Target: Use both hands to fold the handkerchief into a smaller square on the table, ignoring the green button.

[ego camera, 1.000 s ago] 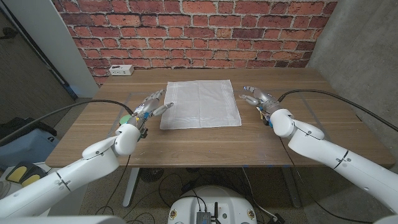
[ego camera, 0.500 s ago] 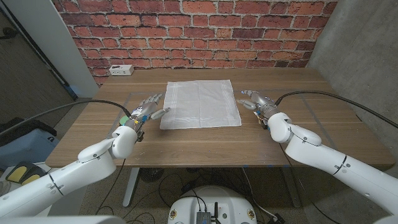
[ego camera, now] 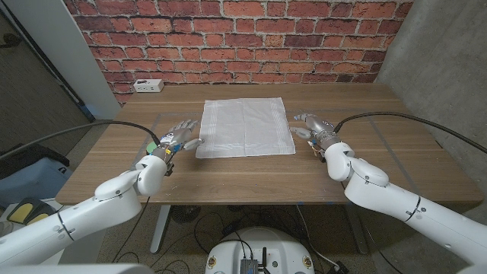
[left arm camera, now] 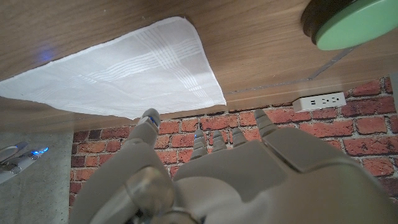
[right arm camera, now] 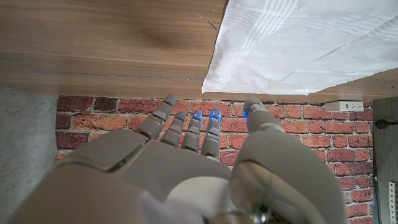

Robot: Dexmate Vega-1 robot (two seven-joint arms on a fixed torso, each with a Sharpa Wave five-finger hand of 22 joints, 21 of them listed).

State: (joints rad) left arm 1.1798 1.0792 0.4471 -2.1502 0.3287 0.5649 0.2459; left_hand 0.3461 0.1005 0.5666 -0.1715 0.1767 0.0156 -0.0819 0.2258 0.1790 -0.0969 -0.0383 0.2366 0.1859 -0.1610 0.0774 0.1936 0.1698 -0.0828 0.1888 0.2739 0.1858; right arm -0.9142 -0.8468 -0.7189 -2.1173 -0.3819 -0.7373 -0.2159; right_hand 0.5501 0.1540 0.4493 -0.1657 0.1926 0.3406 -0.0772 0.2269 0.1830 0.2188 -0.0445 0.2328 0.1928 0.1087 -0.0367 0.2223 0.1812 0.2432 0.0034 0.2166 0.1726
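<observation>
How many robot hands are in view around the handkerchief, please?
2. The left hand is beside the handkerchief's left edge, near the green button; the right hand is beside its right edge. Both are open, holding nothing.

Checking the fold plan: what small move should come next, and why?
Probably bring both hands in to the near corners of the handkerchief. It lies flat and unfolded, while the left robot hand and right robot hand are open beside its edges, holding nothing.
</observation>
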